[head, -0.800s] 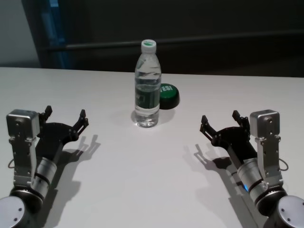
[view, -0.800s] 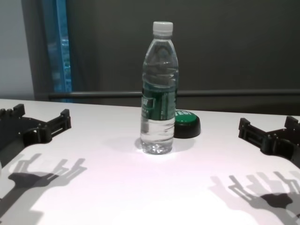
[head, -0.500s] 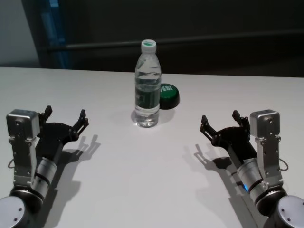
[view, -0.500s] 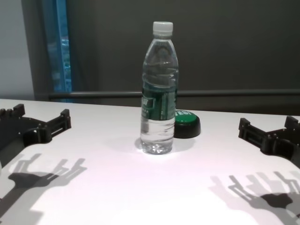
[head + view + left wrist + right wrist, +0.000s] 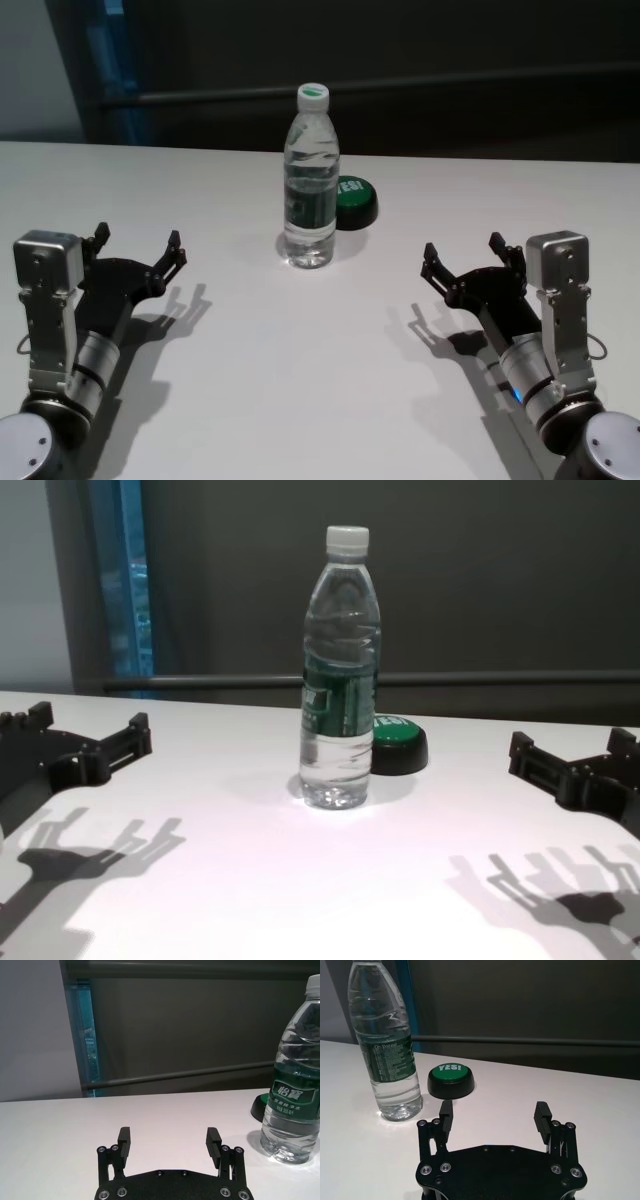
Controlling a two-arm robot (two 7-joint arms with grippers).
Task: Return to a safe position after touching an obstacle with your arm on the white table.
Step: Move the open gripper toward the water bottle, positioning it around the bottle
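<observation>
Nothing has moved since the earlier pictures. The tall clear plastic water bottle [image 5: 310,180] with a white cap stands upright in the middle of the wide shiny white table [image 5: 320,370], just in front of a low black button with a green top [image 5: 354,201]. The left gripper [image 5: 135,247] and the right gripper [image 5: 465,257] hover low over the table, well apart from the bottle, fingers spread wide and holding nothing.

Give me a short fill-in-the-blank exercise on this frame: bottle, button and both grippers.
1. The water bottle stands ____ on the white table.
2. The word printed on the green button is ____.
3. The left gripper and the right gripper both have their fingers ____, holding nothing.
4. From the head view, the button sits just behind the bottle, toward the robot's ____ side.

Missing words: upright; YES; open; right
</observation>
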